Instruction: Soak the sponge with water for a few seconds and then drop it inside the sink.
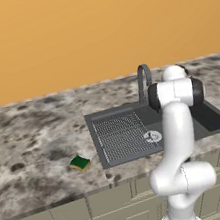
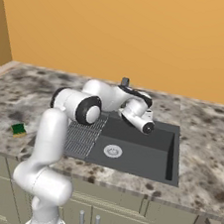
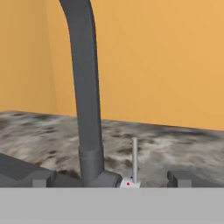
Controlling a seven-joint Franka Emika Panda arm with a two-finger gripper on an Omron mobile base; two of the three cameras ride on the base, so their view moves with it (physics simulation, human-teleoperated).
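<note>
Gripper point(image 3: 109, 179), jaws apart, facing faucet point(image 3: 85, 87)

Base views flanking sink point(image 1: 135, 128) (shared) — hand view close

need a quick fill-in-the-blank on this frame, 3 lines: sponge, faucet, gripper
1. The sponge lies on the counter beside the sink, on the side of its ribbed ____.
2. From the faucet, ____ water is running.
3. In the hand view the gripper faces the faucet's base, its jaws standing ____ with nothing between them.

Missing words: drainboard; no; open
</note>
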